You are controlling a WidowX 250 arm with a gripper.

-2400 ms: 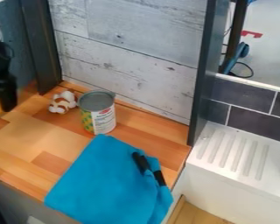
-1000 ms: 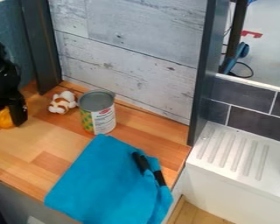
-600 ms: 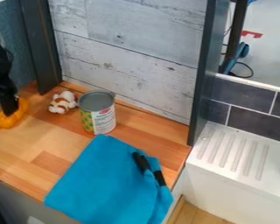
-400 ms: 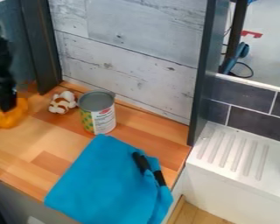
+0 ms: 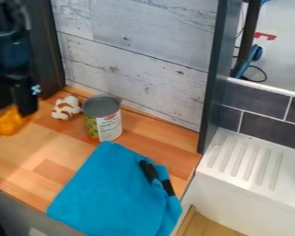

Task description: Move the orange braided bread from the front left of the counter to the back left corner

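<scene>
Yellow-orange toy point(image 5: 11, 121): on wooden countertop point(image 5: 45, 150), far left of view, beside the dark upright panel's foot. Exact type not resolved. Black gripper point(image 5: 17, 105) hangs at upper left, directly over and just beside the toy, overlapping its upper part in view. Claw state: cannot tell how far open, nor whether it has hold of the toy.

Right of toy, a short gap away: small white-and-brown plush toy point(image 5: 66, 108), lying near the foot of the whitewashed plank wall point(image 5: 134, 60). Next to it, tin can point(image 5: 103, 119), upright, grey top, label with green-yellow pattern and white panel.

Nearer the camera: bright blue cloth point(image 5: 107, 189), folded, draped past the counter's front edge. Two black, handle-like pieces point(image 5: 149, 171) lie on its right part, angled.

Beyond the grey-black post point(image 5: 213, 78): white ridged drainboard point(image 5: 239, 173), with dark tiles point(image 5: 267, 129) behind it.
</scene>
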